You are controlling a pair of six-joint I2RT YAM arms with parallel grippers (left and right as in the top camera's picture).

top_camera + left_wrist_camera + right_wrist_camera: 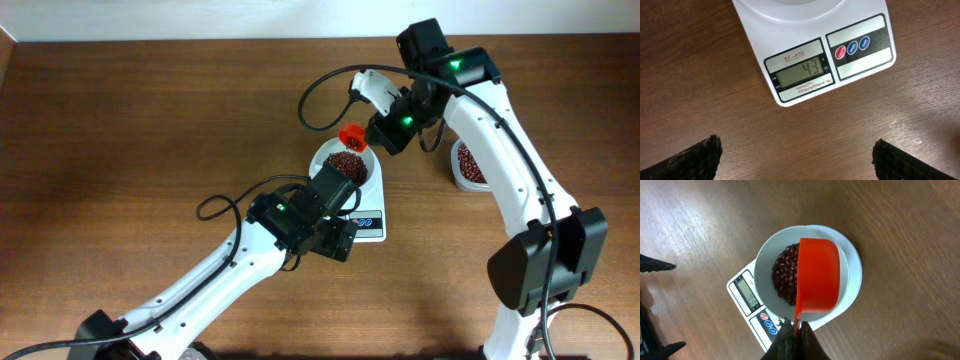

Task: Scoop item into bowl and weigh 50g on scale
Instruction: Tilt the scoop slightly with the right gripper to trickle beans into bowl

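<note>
Left pincer [797, 145]: wide open, empty, hanging over the surface [715, 90] just in front of the scale [860, 67]
Scale readout: says 43
Bowl [765, 255]: sits on the scale, beans [784, 275] heaped inside
Right pincer [792, 332]: clamped on the red scoop [817, 275], held over the bowl
Container [466, 165]: off right, more beans

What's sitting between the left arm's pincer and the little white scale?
Nothing but bare wooden table, as the left wrist view shows; the open left pincer hovers facing the scale.
</note>
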